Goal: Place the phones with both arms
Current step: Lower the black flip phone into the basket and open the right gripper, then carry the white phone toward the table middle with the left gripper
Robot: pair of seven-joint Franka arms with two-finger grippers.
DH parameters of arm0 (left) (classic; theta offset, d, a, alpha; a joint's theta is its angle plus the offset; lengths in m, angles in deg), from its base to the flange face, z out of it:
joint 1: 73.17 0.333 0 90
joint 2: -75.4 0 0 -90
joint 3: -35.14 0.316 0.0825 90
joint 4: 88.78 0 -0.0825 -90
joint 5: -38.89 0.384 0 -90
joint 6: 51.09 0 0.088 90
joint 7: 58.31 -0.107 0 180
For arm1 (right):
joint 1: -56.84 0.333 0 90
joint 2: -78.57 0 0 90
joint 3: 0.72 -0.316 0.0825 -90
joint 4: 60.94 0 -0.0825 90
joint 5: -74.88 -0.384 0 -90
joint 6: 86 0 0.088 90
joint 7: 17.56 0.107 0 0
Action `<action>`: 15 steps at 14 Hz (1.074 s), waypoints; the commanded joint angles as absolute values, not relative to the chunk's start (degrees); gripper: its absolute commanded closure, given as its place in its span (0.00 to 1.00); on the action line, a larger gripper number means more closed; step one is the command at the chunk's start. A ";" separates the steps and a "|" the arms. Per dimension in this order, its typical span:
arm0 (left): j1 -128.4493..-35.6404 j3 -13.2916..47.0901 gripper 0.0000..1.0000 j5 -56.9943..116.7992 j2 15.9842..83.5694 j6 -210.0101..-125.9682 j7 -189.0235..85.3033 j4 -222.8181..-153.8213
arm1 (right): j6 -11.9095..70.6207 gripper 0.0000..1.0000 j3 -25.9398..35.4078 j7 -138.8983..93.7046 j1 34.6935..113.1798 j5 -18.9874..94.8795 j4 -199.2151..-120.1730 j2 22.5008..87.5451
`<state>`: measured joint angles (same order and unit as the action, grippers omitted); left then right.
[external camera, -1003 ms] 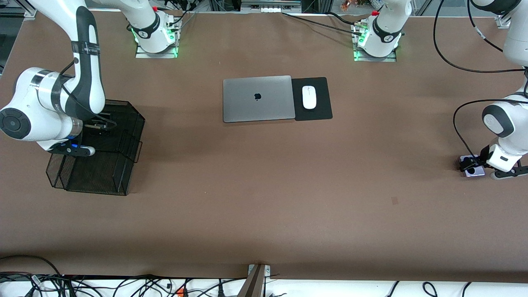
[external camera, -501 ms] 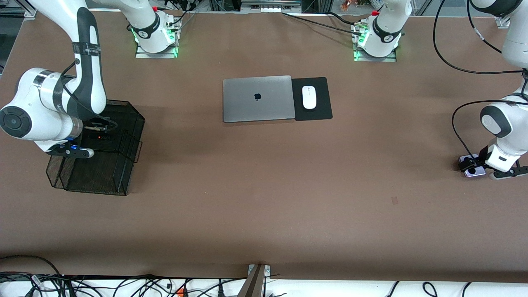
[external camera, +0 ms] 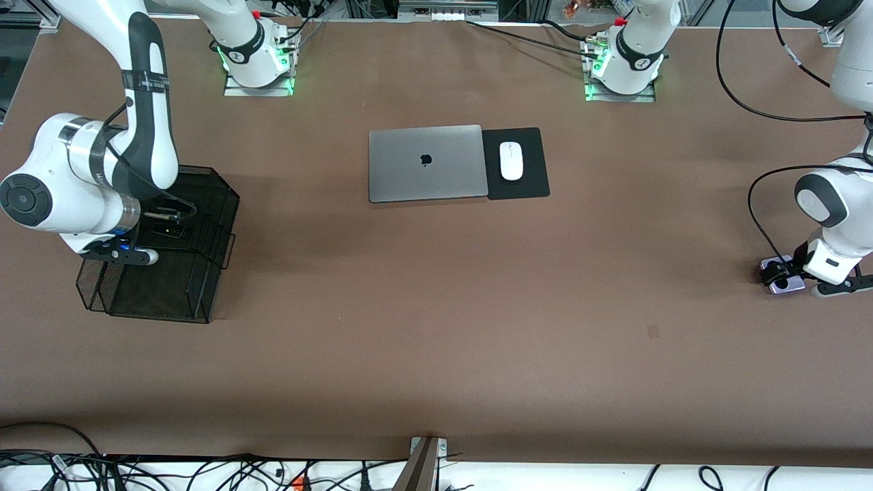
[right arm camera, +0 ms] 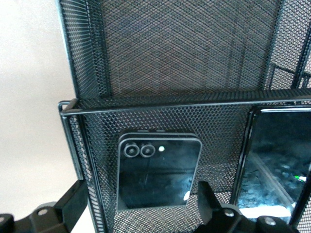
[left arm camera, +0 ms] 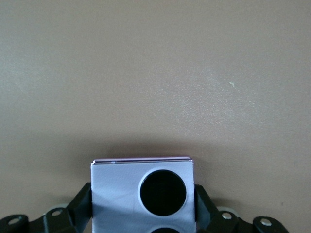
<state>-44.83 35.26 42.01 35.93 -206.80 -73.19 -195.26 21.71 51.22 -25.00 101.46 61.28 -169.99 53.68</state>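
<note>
The lavender-white phone point(external camera: 784, 279) with black camera circles lies low at the table near the left arm's end. My left gripper point(external camera: 777, 273) is shut on it; in the left wrist view the phone point(left arm camera: 116, 194) fills the gap, with a finger point(left arm camera: 82, 206) against each side. My right gripper point(external camera: 166, 221) hangs open over the black mesh basket point(external camera: 204, 286). In the right wrist view the small squarish black phone point(right arm camera: 158, 170) lies in one compartment below my open right gripper point(right arm camera: 141, 208). The long slim black phone point(right arm camera: 277, 160) lies in the same compartment beside it.
A closed grey laptop point(external camera: 426, 162) lies mid-table toward the robots' bases, with a white mouse point(external camera: 511, 161) on a black pad point(external camera: 532, 184) beside it. The basket's rim point(right arm camera: 160, 107) and mesh walls stand round the right gripper. A black cable loops beside the left arm.
My right arm has shifted slightly over the basket. My left gripper and the lavender phone have hardly moved.
</note>
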 commanded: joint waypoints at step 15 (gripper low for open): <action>-52.06 35.22 0.64 41.53 37.43 -193.56 -66.67 -184.67 | 2.68 0.00 51.49 -18.28 102.45 50.80 -145.13 54.14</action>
